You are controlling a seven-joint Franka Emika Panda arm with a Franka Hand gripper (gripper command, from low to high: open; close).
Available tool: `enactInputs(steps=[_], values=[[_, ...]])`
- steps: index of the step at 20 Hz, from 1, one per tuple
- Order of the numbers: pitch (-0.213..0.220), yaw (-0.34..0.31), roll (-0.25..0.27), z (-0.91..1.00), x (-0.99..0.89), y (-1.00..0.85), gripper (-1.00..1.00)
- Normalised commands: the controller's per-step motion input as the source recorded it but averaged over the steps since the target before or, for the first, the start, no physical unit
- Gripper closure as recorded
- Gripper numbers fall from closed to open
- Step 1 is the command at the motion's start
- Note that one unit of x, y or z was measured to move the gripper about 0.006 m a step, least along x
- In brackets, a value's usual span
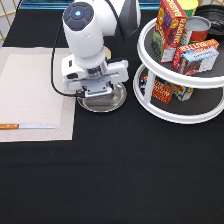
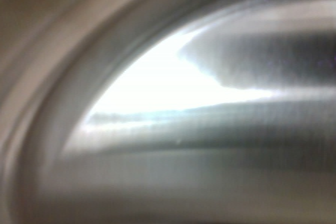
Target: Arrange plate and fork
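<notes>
The gripper (image 1: 96,91) hangs low directly over the plate (image 1: 114,100), which lies on the black worktop (image 1: 125,165) between placemat (image 1: 30,90) and turntable rack (image 1: 175,112). Whether the jaws are parted or closed cannot be told. The wrist view is filled by the plate's shiny metal.

Round silver metal plate (image 1: 106,101) on black table (image 1: 115,170), just right of beige woven placemat (image 1: 30,95). White robot gripper (image 1: 96,93) directly over plate. Wooden-handled utensil (image 1: 25,126) on placemat's bottom edge. White 2-tier turntable rack (image 1: 182,107) right of plate, boxes (image 1: 195,55) and can (image 1: 197,29) on it.
</notes>
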Motion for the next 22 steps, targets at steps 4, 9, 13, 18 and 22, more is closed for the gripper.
enactInputs(steps=[4, 9, 13, 18, 22], values=[[0.099, -0.035, 0.025, 0.08, 0.45, -0.39, -1.0], [0.087, -0.058, 0.021, 0.13, 0.4, -0.48, -1.0], [0.076, -0.081, 0.014, 0.09, 0.33, -0.51, -1.0], [0.076, -0.077, 0.003, 0.1, 0.38, -0.52, -1.0], [0.074, -0.067, 0.0, 0.07, 0.43, -0.54, -1.0]])
